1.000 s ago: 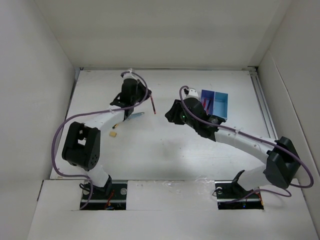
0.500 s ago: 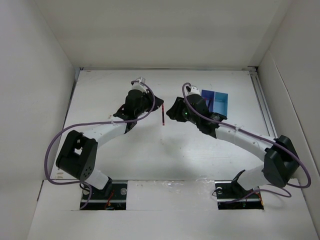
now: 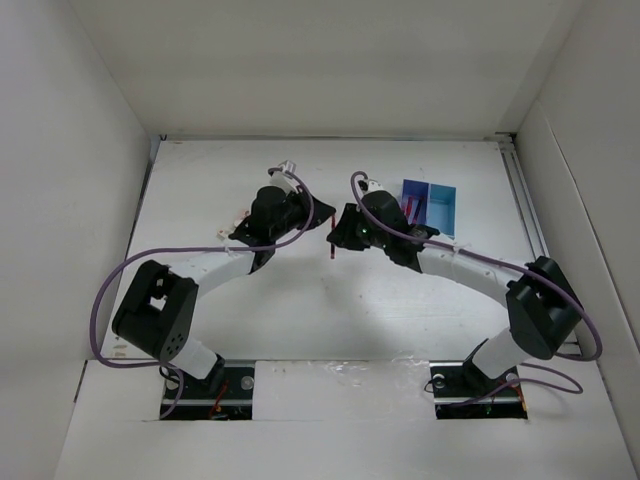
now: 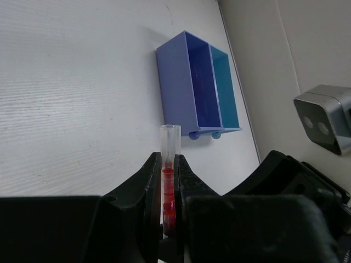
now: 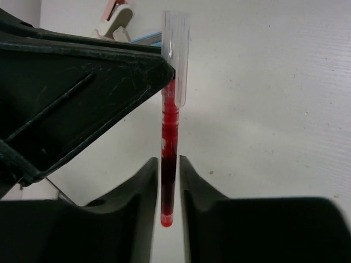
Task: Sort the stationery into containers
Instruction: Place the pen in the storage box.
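Note:
A thin red pen [image 3: 330, 250] with a clear cap hangs between both grippers near the table's middle. My left gripper [image 3: 318, 222] is shut on its upper part [image 4: 169, 164]. My right gripper [image 3: 338, 238] has its jaws pressed in on the lower end [image 5: 169, 181], with barely a sliver of gap. The dark blue tray [image 3: 413, 192] and the cyan tray [image 3: 441, 200] stand joined just right of the grippers, and both show in the left wrist view [image 4: 175, 82]. A red pen [image 3: 411, 206] lies in the dark blue tray.
In the right wrist view a whitish block [image 5: 112, 16] and a light-blue strip [image 5: 148, 37] lie on the table behind the left finger [image 5: 82, 93]. White walls enclose the table on three sides. Purple cables loop off both arms.
My left gripper carried the red pen rightward from the left side. My right gripper moved left to meet it and its jaws now flank the pen's lower end.

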